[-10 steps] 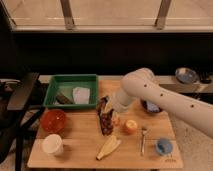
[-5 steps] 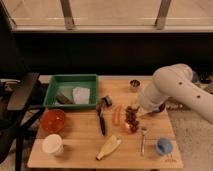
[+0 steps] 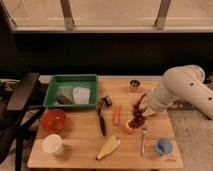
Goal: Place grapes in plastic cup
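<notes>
The grapes (image 3: 137, 113), a dark reddish-brown bunch, hang from my gripper (image 3: 144, 101) above the right half of the wooden table, over an orange fruit (image 3: 129, 127). The gripper is shut on the top of the bunch, at the end of the white arm (image 3: 182, 90) that reaches in from the right. The plastic cup (image 3: 163, 146), small and light blue, stands upright near the table's front right corner, in front of and to the right of the grapes and apart from them.
An orange carrot (image 3: 117, 115) and a black-handled tool (image 3: 102, 118) lie mid-table. A metal utensil (image 3: 143, 140) lies left of the cup. A small metal cup (image 3: 134, 84) stands at the back. A green tray (image 3: 71, 80), red bowl (image 3: 53, 120), white mug (image 3: 52, 144) and banana (image 3: 108, 148) are to the left.
The arm has swung from the table's middle to the right, carrying the grapes with it, past the carrot and closer to the blue cup.
</notes>
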